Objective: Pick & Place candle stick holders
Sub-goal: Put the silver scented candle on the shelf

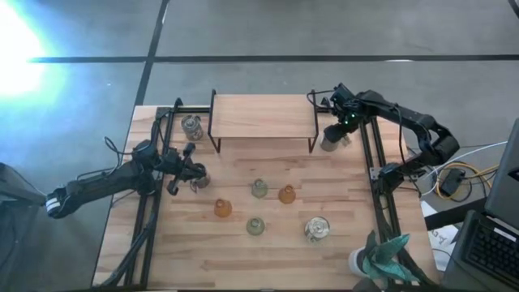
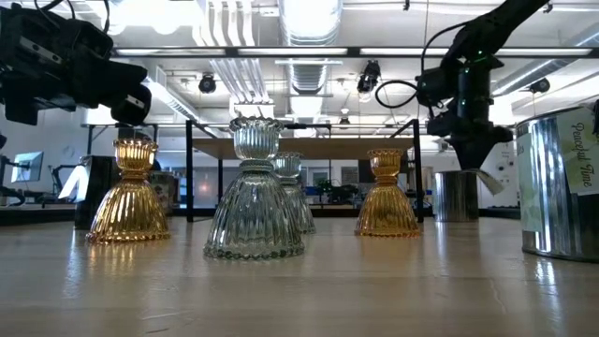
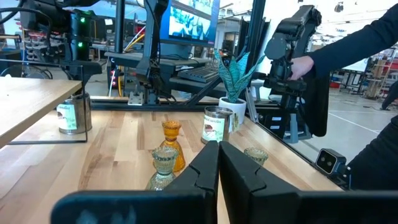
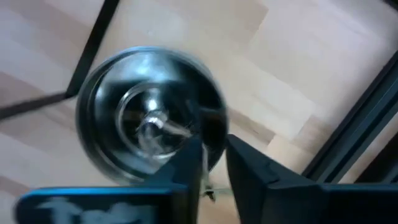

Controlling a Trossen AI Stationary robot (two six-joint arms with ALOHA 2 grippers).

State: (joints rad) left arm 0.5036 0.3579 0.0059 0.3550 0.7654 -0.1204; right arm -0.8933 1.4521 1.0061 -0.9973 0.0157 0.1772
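Over on the left, the left gripper (image 1: 193,173) hangs with fingers pressed together, empty, beside a silvery cup (image 1: 199,182). At the right, the right gripper (image 1: 339,132) points straight down, fingers pinching the rim of another upright silvery cup (image 4: 149,121) beside the wooden shelf (image 1: 263,118).

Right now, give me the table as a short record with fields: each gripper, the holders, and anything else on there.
left gripper: shut, empty, over the table's left side
right gripper: fingers astride the rim of a silvery holder beside the shelf's right leg; grip cannot be told
other silvery holders: one by the shelf's left leg, one by the left gripper, one front right
amber holders: two, upright
clear green holders: two, upright
shelf: wooden, nothing on top
potted plant: front right corner
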